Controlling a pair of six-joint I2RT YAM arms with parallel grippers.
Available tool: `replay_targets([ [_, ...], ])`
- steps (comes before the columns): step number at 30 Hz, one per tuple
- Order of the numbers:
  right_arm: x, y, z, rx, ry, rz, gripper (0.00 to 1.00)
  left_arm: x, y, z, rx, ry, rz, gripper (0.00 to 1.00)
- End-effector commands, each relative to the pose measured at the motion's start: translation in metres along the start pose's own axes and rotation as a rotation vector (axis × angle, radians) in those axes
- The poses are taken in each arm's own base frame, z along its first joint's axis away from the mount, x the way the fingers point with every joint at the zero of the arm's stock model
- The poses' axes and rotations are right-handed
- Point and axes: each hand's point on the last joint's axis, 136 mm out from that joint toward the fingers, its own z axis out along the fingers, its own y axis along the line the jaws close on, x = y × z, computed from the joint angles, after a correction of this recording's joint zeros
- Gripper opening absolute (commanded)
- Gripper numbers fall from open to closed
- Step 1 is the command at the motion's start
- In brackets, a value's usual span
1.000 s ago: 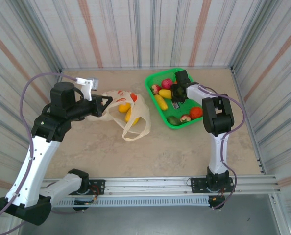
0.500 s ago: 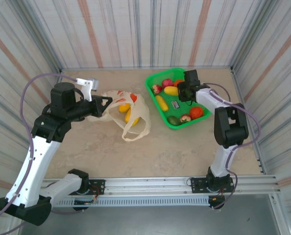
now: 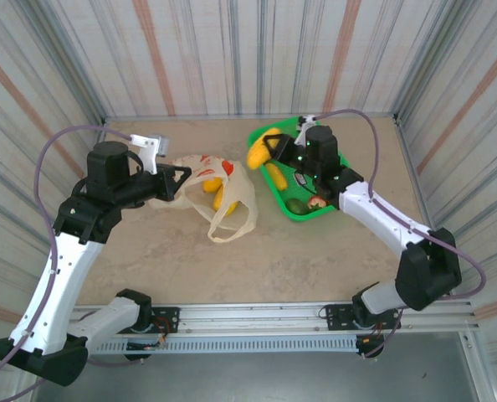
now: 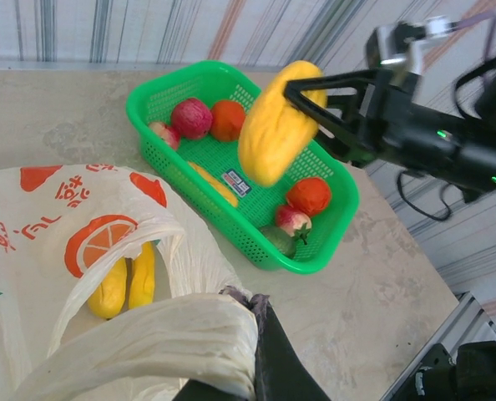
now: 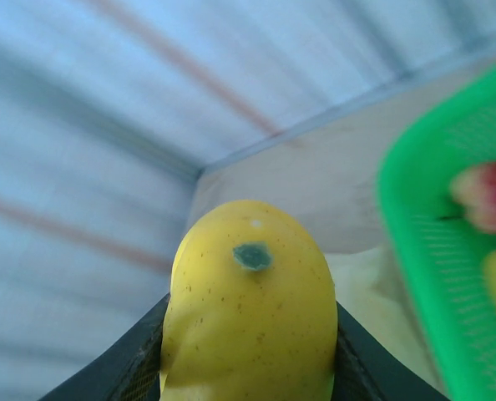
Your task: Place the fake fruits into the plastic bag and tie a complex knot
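Above the green basket (image 3: 300,218), over its rim nearest the plastic bag (image 3: 200,170), the right end effector (image 3: 269,149) is carrying a yellow fruit (image 3: 257,153), clenched on both its flanks. The wrist view is showing the fruit's (image 5: 248,292) dark-spotted end sitting between the two black fingers (image 5: 135,368). From the left wrist, the fruit (image 4: 271,125) is hanging clear above the basket (image 4: 315,266), not yet over the bag (image 4: 56,217).

Beside the basket, on its left-arm side, the bag is lying on the counter (image 3: 299,260). The left end effector (image 3: 177,180) is grasping the bunched rim and holding the mouth open towards the basket. Two yellow fruits (image 4: 127,284) are already lying inside.

Inside the basket, several are waiting: a pink-red apple (image 4: 191,117), an orange one (image 4: 227,119), a banana (image 4: 215,184), a red one (image 4: 308,195), a small apple (image 4: 291,221) and a dark green one (image 4: 275,239).

Step in hand, as I am reading it: loading, mid-transfer, with more than half the fruit yet to go and no knot begun.

Next move is calling for travel away from the basket to the open mouth, then a descent low enough that the fruit drops inside rather than rolling off the film. The left arm's hold on the rim is looking essential to that.
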Motion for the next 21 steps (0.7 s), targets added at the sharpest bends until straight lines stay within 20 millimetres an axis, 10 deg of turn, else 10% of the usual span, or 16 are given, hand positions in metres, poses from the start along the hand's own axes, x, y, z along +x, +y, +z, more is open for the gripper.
replay_targets([
  [1, 0.02, 0.058, -0.017, -0.154, -0.004, -0.311, 0.42, -0.005, -0.004, -0.008, -0.003, -0.018, 0.028, 0.0],
  [11, 0.101, 0.09, 0.0, -0.04, -0.011, -0.633, 0.45, -0.009, -0.007, -0.011, 0.004, -0.027, 0.027, 0.0],
  [21, 0.116, 0.085, 0.036, 0.173, -0.19, -0.832, 0.46, -0.018, -0.015, -0.015, 0.029, -0.043, 0.026, 0.0],
])
